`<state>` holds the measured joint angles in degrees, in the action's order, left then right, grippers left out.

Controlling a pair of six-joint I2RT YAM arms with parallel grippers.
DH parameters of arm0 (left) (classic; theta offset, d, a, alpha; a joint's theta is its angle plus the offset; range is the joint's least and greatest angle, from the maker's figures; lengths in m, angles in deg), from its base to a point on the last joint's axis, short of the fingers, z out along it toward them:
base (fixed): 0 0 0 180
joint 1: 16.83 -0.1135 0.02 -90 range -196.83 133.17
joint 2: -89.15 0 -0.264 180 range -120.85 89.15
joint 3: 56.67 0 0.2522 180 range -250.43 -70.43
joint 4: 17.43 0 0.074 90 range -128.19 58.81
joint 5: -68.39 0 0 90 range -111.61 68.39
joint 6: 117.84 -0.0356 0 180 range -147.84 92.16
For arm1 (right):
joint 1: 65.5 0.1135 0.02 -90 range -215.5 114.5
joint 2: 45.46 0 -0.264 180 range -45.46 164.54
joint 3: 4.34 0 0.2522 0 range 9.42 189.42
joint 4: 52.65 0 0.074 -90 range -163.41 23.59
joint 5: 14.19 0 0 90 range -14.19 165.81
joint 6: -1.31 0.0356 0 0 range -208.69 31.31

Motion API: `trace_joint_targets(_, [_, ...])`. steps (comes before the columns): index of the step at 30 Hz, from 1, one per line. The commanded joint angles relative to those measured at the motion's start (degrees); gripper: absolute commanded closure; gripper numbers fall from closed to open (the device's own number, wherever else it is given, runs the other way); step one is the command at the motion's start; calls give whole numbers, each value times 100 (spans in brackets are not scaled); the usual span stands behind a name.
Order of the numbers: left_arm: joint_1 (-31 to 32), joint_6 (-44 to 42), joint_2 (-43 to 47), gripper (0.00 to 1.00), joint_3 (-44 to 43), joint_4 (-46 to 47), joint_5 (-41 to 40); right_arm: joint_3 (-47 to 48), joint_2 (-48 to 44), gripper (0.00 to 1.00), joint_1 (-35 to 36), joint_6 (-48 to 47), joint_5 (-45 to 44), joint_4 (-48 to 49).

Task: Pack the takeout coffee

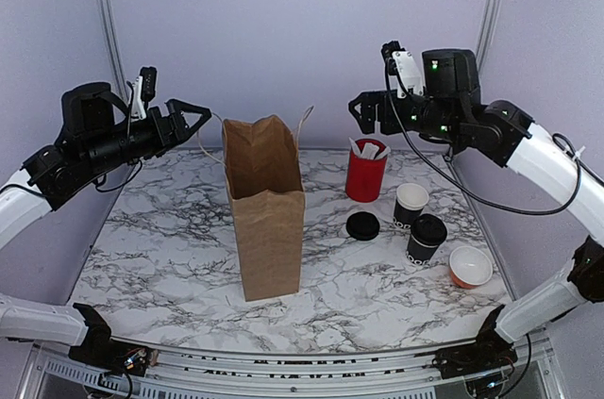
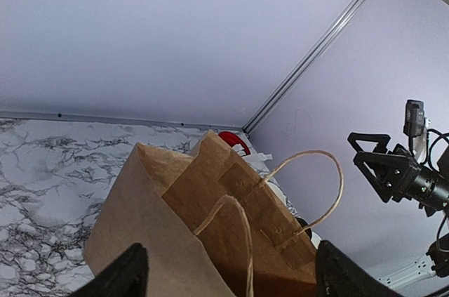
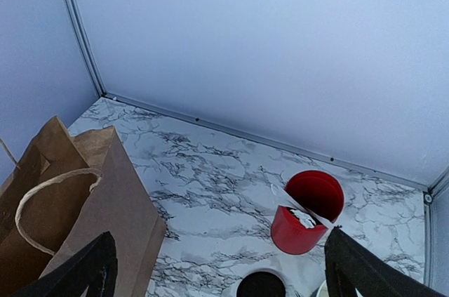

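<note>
Coffee waits unpacked: the takeout coffee [image 1: 426, 239], a lidded black cup, stands upright on the right of the marble table [image 1: 170, 257], just beside its lidless twin cup [image 1: 411, 203], with a loose black lid [image 1: 362, 225] and a red tub [image 1: 365, 173] behind. The paper bag [image 1: 264, 206] stands open-mouthed at centre, seemingly set to receive the cup from above. The left gripper [image 1: 193, 119] and right gripper [image 1: 370, 114] hang high on either side, jaws spread wide, holding nothing; the right is nearer.

Just ahead of the left gripper [image 1: 200, 120], the bag [image 1: 266, 229] is matt brown kraft paper, creased. Below the right gripper [image 1: 362, 116], the red tub [image 1: 365, 177] looks smooth and faintly glossy, the takeout coffee [image 1: 425, 242] is matt black paper, and the tabletop [image 1: 170, 257] is smooth and marble-patterned.
</note>
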<state>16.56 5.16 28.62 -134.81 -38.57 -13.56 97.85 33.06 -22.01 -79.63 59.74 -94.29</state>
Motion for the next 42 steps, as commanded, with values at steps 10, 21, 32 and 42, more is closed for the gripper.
trace_joint_targets(10, [-114, -573, 515, 1, -40, -426, -1366, -424, -378, 0, -313, 405, -255, -500])
trace_joint_targets(21, [-1529, -149, 373, 1, 321, -566, -852, -1726, -1034, 0, -922, 1091, -274, -1014])
trace_joint_targets(32, [-2361, -414, 20, 1, 1027, -439, -33, -2819, -1425, 0, -1832, 1480, -44, -1221])
trace_joint_targets(42, [-2555, -521, -171, 1, 1501, -14, 276, -3287, -1261, 1, -2001, 1588, 95, -1465])
